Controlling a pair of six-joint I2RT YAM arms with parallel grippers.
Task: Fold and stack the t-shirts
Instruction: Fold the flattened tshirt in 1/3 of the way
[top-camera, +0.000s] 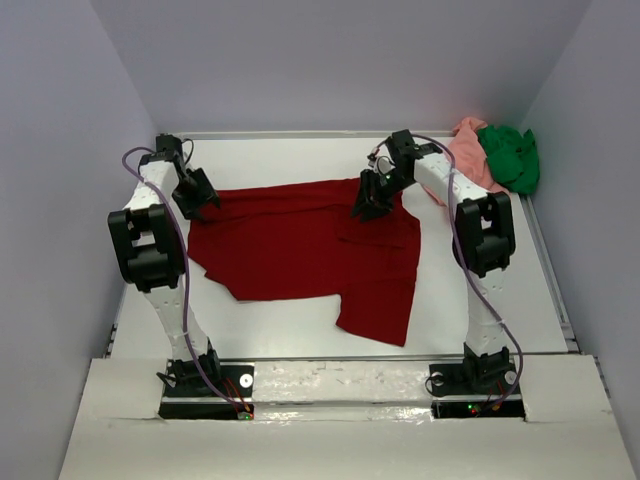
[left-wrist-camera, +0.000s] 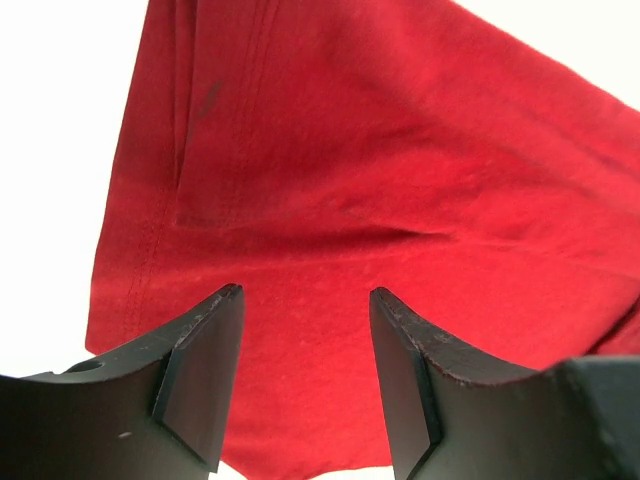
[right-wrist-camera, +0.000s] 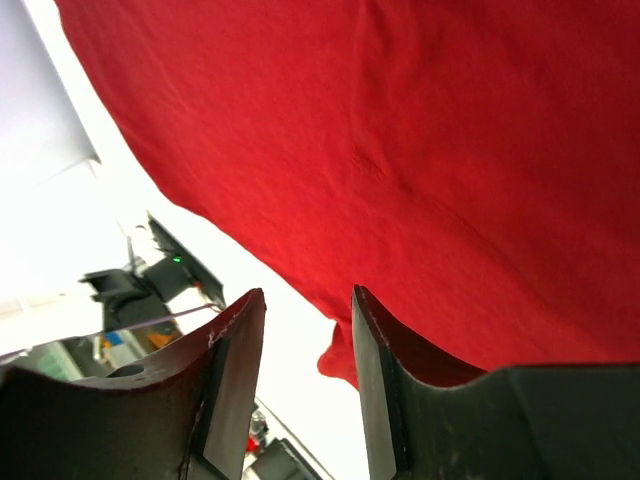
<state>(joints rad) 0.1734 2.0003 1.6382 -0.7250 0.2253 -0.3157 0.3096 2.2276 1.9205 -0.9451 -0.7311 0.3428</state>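
Holding left gripper (top-camera: 200, 200) and right gripper (top-camera: 372, 205) open, empty, over far corners of the dark red shirt (top-camera: 310, 250) lying spread on the tabletop (top-camera: 480, 310); leaving pink shirt (top-camera: 468, 150) and green shirt (top-camera: 510, 158) heaped far right

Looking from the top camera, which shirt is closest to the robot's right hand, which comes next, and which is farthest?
1. The red shirt: spread mid-table, right under the right hand.
2. The pink shirt: bunched in the far right corner.
3. The green shirt: beside the pink one, further right.
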